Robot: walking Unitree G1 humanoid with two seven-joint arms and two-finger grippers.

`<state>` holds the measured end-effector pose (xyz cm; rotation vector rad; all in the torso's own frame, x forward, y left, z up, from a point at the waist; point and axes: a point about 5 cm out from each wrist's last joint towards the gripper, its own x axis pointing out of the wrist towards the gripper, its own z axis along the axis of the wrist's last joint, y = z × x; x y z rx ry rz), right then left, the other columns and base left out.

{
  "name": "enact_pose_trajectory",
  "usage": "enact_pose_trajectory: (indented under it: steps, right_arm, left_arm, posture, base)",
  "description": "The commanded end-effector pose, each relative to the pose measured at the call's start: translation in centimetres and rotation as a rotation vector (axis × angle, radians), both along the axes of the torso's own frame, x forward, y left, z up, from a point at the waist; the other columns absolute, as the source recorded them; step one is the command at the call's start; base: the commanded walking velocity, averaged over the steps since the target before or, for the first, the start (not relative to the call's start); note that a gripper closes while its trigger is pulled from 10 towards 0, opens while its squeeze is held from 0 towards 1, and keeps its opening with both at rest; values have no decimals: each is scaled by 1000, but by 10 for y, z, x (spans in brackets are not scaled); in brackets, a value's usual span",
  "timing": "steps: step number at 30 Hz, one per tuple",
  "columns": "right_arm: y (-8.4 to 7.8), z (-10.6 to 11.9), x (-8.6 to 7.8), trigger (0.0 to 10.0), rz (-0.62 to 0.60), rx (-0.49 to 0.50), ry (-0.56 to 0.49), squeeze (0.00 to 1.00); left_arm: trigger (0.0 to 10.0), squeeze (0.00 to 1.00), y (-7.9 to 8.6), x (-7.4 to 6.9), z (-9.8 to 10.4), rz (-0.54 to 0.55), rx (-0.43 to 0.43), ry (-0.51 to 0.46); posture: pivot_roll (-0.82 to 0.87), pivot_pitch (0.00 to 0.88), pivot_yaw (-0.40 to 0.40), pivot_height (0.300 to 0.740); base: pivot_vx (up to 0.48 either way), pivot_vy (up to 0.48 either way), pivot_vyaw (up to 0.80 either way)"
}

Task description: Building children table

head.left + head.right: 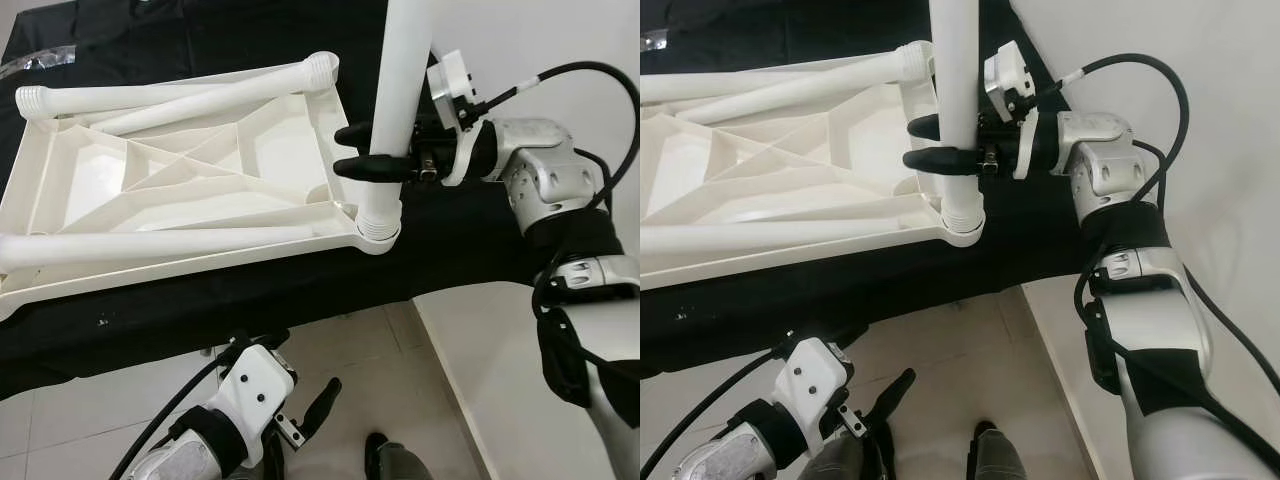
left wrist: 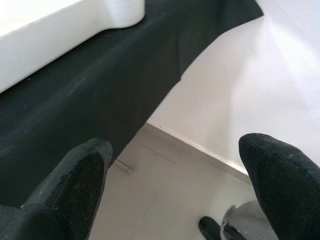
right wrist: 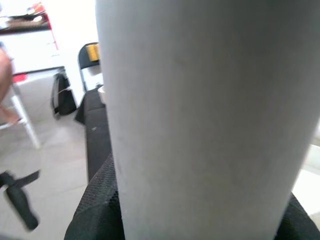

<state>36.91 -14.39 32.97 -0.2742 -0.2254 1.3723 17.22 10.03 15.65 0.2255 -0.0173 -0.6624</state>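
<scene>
One leg [image 1: 400, 100] is standing upright at the near right corner of the upturned tabletop [image 1: 170, 190], its ribbed foot end sitting in the corner socket [image 1: 378, 232], so the build is looking partly done. The right tool [image 1: 372, 150] is pinching this upright leg just above the socket, one black finger on each side of the tube; in the right wrist view the white tube is pressing close between the fingers [image 3: 95, 200]. I cannot tell whether the leg is fully seated or only resting in the socket.

Three more legs are lying loose on the tabletop: one along its near edge [image 1: 150, 245] and two crossing along its far edge [image 1: 200, 95], ending near the far right corner [image 1: 322, 70]. Judging by that, three corners are waiting for legs, and the table will need turning upright afterwards.

The tabletop is lying on a bench draped in black cloth [image 1: 450, 250]. The left tool [image 1: 315, 405] is hanging low, below the near edge of the tabletop and over the tiled floor [image 1: 350, 360], with its fingers spread apart and gripping nothing.
</scene>
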Motion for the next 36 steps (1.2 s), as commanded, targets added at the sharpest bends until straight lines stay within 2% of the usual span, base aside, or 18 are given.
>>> enact_pose_trajectory:
  steps: [1,8,11,15,20,24,27,30,36]
  right_arm:
    - [-1,-7,4,10000,-48,35,24,0]
    - [-6,-13,-1,10000,-38,97,32,0]
    - [-10,-15,-8,10000,-9,149,14,0]
    - [-11,-16,-12,10000,9,163,10,0]
    - [-9,-22,-21,10000,44,137,-4,0]
    - [-3,-25,-25,10000,49,54,-31,0]
    - [-1,-25,-24,10000,44,30,-40,0]
    - [-1,-23,-22,10000,4,1,-55,0]
    - [-9,-20,-9,10000,-132,-26,-62,0]
  left_arm:
    - [10000,0,-1,-4,-2,-7,4,23]
    - [10000,0,-2,-3,-2,-6,2,21]
    - [10000,0,-2,-2,-1,-7,3,18]
    - [10000,0,-2,-1,-1,-8,4,18]
    - [10000,0,-2,1,-2,-9,5,18]
    - [10000,0,-2,2,-2,-10,7,18]
    - [10000,0,-2,3,-2,-10,7,17]
    - [10000,0,-2,3,-3,-10,7,18]
    - [10000,0,-3,2,-4,-11,7,17]
  posture:
    - [27,353,8,740]
    - [29,347,13,740]
    - [26,342,16,740]
    - [25,341,18,740]
    - [24,337,20,740]
    - [23,334,22,740]
    - [20,332,21,740]
    - [18,328,18,740]
    - [20,325,15,740]
  base:
    - [0,0,0]
    - [0,0,0]
    - [0,0,0]
    - [0,0,0]
    - [0,0,0]
    - [0,0,0]
    - [0,0,0]
    - [0,0,0]
    - [0,0,0]
